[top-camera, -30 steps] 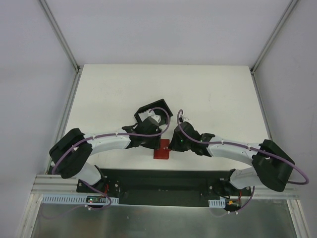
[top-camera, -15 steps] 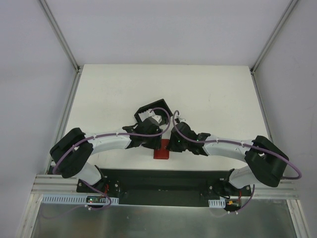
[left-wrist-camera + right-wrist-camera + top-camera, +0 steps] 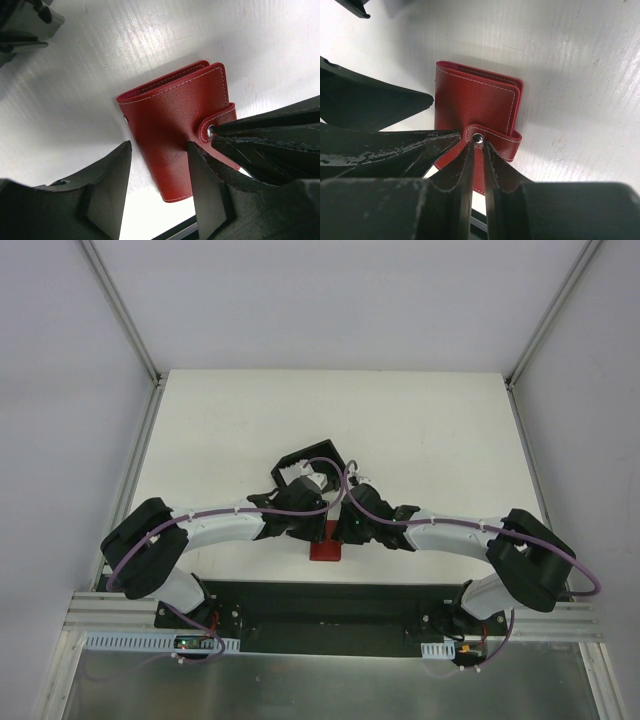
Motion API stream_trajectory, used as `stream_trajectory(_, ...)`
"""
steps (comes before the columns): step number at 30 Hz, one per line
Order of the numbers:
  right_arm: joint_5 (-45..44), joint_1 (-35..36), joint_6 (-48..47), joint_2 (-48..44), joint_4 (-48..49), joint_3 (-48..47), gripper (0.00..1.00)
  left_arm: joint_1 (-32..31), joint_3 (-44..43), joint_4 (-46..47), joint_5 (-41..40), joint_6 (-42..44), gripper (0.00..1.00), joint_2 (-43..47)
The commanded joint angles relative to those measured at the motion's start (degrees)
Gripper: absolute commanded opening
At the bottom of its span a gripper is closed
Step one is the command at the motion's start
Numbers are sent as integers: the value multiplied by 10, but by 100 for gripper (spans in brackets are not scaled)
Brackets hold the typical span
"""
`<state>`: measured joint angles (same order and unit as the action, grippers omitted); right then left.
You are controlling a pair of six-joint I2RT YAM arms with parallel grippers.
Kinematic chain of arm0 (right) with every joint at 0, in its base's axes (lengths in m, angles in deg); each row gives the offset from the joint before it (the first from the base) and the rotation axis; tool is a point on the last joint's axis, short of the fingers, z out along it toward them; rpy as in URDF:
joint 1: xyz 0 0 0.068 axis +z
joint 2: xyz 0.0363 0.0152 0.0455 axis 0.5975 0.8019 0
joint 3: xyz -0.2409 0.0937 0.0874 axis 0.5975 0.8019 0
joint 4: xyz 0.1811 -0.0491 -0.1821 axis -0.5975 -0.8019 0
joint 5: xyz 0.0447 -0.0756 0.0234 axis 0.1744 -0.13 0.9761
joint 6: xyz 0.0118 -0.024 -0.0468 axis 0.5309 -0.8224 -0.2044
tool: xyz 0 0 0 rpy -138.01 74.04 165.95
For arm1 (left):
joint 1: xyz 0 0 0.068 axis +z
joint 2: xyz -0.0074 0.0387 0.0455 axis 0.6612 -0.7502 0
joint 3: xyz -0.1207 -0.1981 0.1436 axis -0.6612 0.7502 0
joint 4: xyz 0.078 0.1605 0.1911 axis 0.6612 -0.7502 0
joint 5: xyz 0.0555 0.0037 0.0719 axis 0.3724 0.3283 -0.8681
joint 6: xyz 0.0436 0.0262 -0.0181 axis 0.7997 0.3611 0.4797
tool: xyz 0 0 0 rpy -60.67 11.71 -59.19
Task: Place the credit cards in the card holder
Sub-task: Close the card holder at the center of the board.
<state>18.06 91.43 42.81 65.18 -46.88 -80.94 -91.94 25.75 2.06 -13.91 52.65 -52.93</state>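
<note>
Looking first at what can hold anything, I see the card holder (image 3: 326, 548) lying flat on the white desk (image 3: 420, 430), near its front edge and midway between the two arms. It is folded shut with its snap tab (image 3: 495, 137) fastened over the open edge, so its inside is hidden. Just behind it in the overhead view stands a black open-sided box (image 3: 300, 460). Some pale bits show inside the box, but they are too small for me to say what they are. My left pincer (image 3: 159, 147) is about half open, released and holding nothing. One end of the card holder lies in the gap between its fingers (image 3: 107, 185). One finger overlaps the red edge beside the tab, and I cannot tell if it touches. My right pincer (image 3: 478, 142) comes in from the opposite side with its fingers (image 3: 505, 175) drawn almost together, only a thin slit left between them. Its tips sit right at the metal stud of the snap tab, on top of the red cover. Whether they actually pinch the tab or merely rest against it I cannot tell from either wrist view. From overhead the two wrists nearly meet above the card holder and hide most of it.
</note>
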Motion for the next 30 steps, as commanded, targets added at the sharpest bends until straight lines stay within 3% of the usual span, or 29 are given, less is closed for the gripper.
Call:
stream_trajectory(1,-9,-2,-10,-18,-3,-16,15,1,3,5,-2,1,48,4)
stream_trajectory(24,5,-7,-34,14,-51,-53,15,1,1,3,-7,1,48,9)
stream_trajectory(30,-23,-17,-40,-33,-54,-28,16,1,4,3,-7,2,48,15)
